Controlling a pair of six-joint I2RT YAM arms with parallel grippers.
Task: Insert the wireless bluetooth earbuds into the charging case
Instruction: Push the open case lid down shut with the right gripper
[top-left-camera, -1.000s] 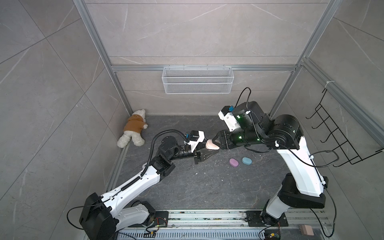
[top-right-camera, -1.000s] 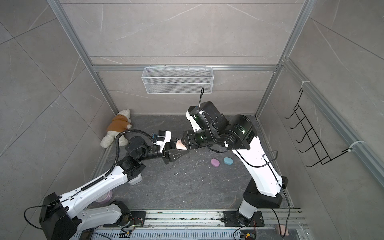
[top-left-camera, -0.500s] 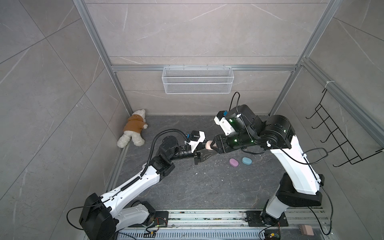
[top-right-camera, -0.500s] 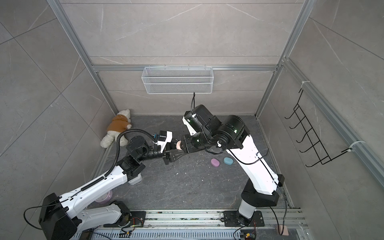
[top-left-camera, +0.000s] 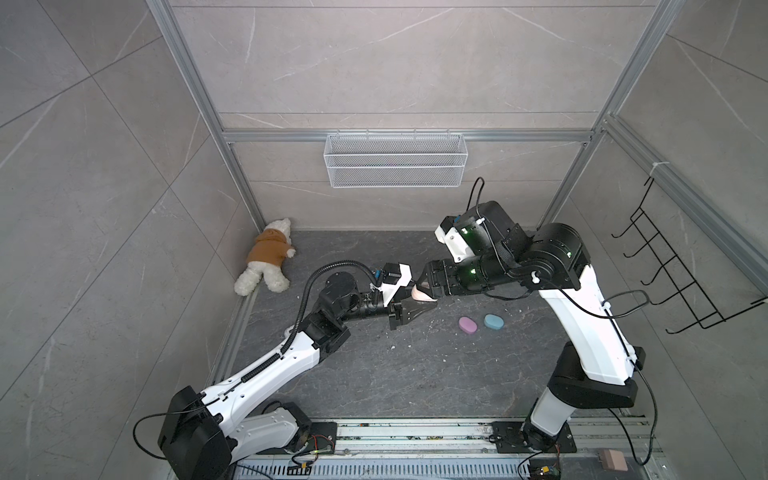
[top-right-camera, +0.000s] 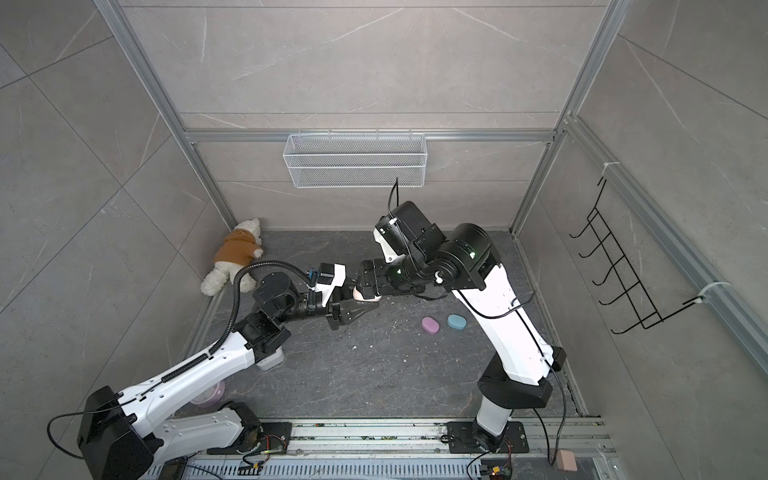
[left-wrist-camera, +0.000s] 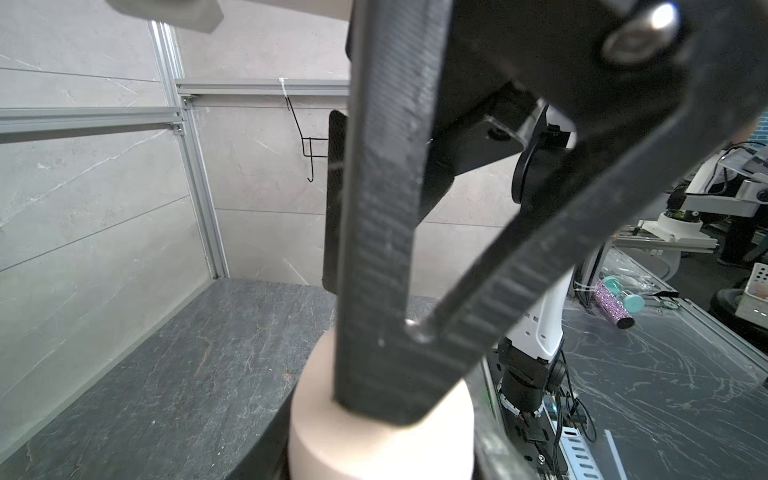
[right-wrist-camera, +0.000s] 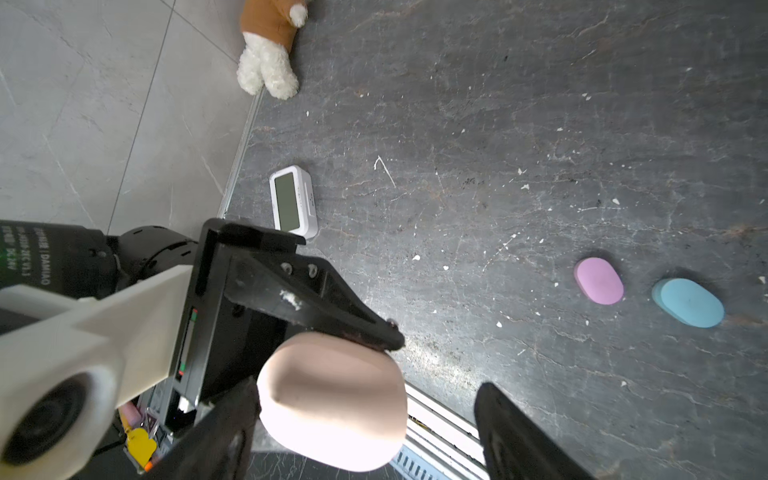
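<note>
Two robot arms meet over the middle of a dark stone tabletop (top-left-camera: 415, 374) inside a grey tiled booth. The left tool (left-wrist-camera: 399, 374) is clenched on a peach charging case (right-wrist-camera: 332, 399), a smooth rounded oval, and holds it up off the tabletop. In a top view the case shows as a small pale spot where the two arms meet. The right tool (right-wrist-camera: 365, 390) is released. Its two black fingers (right-wrist-camera: 519, 432) stand wide apart on either side of the peach case. One finger is right against the case and the other stands clear of it with a gap between. Two more closed ovals lie flat on the tabletop, off to the right of the tools: a lilac-pink case (top-left-camera: 468, 325) and a light blue case (top-left-camera: 493, 321). They sit just beside each other without touching, and small white specks are scattered around them. A teddy bear (top-left-camera: 266, 259) in a brown top lies in the far left corner. A small white digital clock (right-wrist-camera: 293, 202) lies on the tabletop near its left edge. A white wire basket (top-left-camera: 395, 166) hangs on the back wall, and a black wire hook rack (top-left-camera: 685, 266) hangs on the right wall.
</note>
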